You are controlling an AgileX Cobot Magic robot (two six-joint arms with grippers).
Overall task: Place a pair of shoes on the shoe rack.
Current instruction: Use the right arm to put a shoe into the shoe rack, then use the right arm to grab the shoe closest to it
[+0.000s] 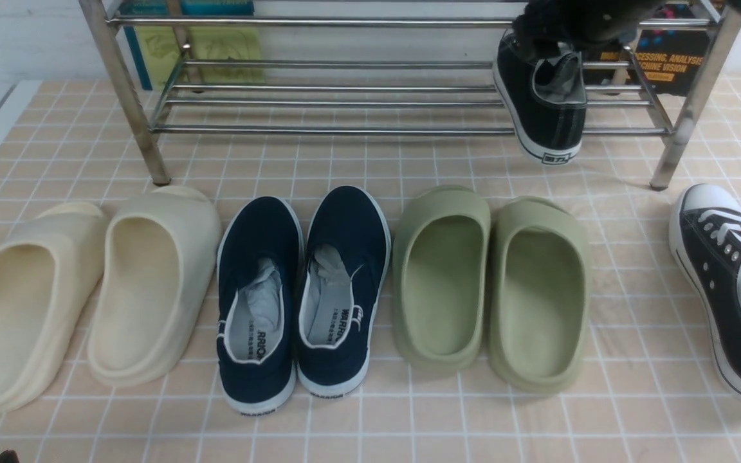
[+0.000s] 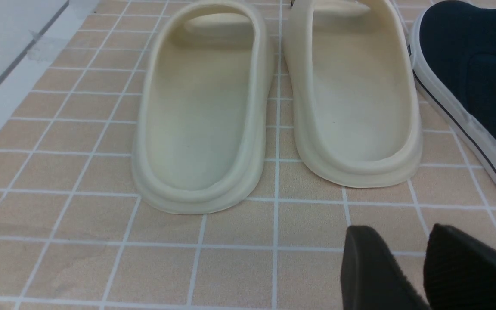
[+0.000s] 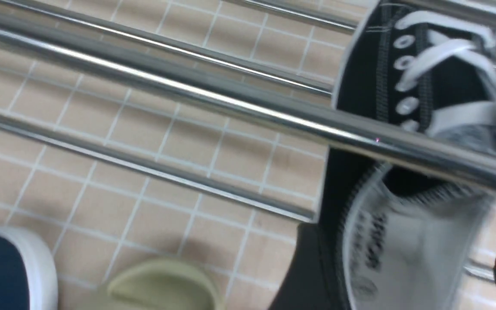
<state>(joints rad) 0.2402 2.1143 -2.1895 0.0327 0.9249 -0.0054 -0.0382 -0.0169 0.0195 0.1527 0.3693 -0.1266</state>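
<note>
At far left, the left gripper (image 2: 403,241) is near the floor (image 2: 230,275) and holds nothing. Its tips have a gap between them, but I cannot tell if it is closed or partly open.

Two cream clogs (image 1: 145,283) are smooth and rounded, with deep oval openings. Beside them, two navy slip-ons (image 1: 258,379) have cloth uppers, white soles and paper stuffed inside. Next, two olive green clogs (image 1: 538,296) look soft and matte, side by side.

Behind this row is the shoe rack (image 1: 345,130), of shiny steel bars with thick legs. Towards its right part, one black sneaker (image 1: 557,128) lies across the lower bars, its heel beyond the front bar. The right gripper (image 3: 409,258) is wide open and has released this sneaker; its fingers stand on both sides of the heel part. I cannot tell if they touch the canvas.

At far right, the other black sneaker (image 1: 724,257) is on the floor, with white rubber toe and white laces.

The front view shows the label on the racked sneaker's heel; the right wrist view shows its metal eyelets, laces and printed insole. The left wrist view does not show the rack.
</note>
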